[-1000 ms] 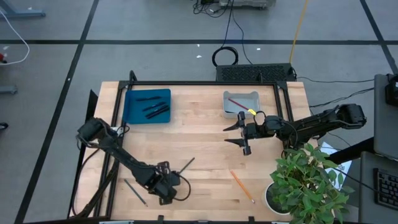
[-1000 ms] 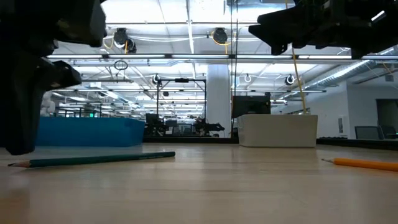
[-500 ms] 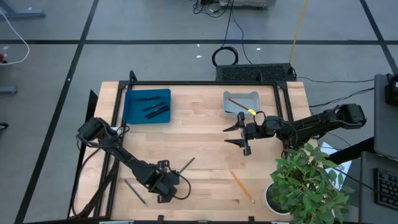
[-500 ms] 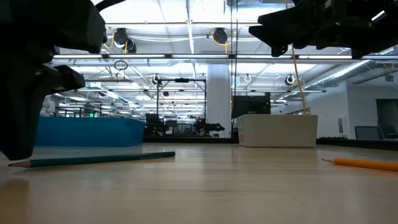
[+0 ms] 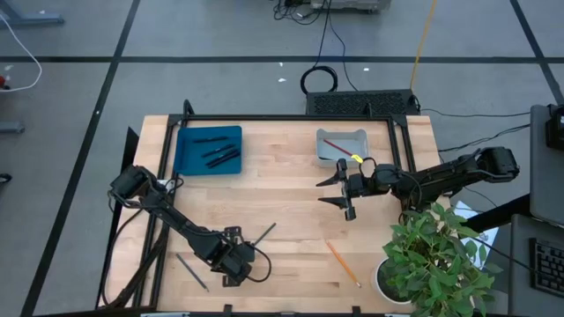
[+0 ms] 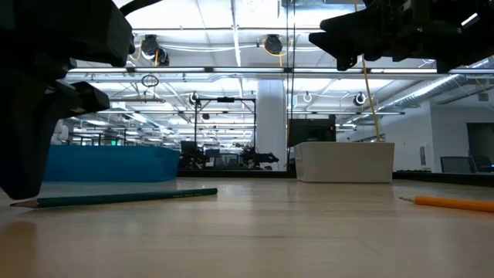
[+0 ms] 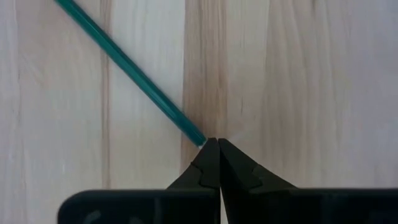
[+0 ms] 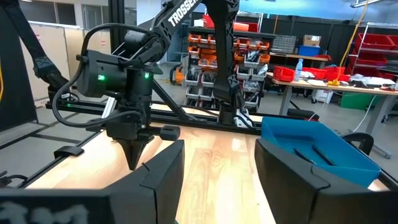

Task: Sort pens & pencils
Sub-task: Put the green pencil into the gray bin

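My left gripper points down at the table's near side, shut, its tips right at one end of a dark green pencil that lies flat on the wood. An orange pencil lies to the right of it, and a dark slim stick to the left. The black pens rest in the blue tray. A red pencil lies in the pale tray. My right gripper hovers open near that tray. My left gripper comes from above, pointing down, with its shut fingertips beside the green pencil's near end. I cannot tell whether they touch it. The pencil lies flat on the table.
A potted plant stands at the table's near right corner. A black frame runs along the far edge. Bare wood lies between the trays and the loose pencils.
My left gripper has shifted a little toward the green pencil's end, staying shut. The pencil and my right arm have kept still.
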Motion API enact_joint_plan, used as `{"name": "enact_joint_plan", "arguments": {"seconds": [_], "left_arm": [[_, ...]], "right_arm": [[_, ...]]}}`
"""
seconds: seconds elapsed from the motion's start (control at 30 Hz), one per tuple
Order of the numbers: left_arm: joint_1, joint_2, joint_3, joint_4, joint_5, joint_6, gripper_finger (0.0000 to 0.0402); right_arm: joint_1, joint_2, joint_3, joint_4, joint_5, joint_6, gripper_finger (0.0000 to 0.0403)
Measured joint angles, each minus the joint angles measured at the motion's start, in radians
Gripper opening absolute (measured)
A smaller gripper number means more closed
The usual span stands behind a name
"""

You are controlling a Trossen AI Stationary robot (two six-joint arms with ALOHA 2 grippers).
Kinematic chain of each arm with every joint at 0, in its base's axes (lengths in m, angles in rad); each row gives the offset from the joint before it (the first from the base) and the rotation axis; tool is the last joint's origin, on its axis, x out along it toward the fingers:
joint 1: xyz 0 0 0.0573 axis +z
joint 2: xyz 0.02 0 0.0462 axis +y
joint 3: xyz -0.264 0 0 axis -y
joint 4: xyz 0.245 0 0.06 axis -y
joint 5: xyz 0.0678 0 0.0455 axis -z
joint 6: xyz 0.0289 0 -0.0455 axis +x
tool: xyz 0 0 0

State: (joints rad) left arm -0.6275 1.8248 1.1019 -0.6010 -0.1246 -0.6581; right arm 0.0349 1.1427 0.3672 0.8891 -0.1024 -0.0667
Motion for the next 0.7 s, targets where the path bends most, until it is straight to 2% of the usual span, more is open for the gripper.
{"name": "enact_joint_plan", "arguments": {"seconds": [0.7], "left_arm": [[0.000, 0.000, -0.001, -0.002, 0.023, 0.011, 0.0000]], "right_arm": [[0.000, 0.000, 0.000, 0.000, 0.000, 0.000, 0.0185]]}}
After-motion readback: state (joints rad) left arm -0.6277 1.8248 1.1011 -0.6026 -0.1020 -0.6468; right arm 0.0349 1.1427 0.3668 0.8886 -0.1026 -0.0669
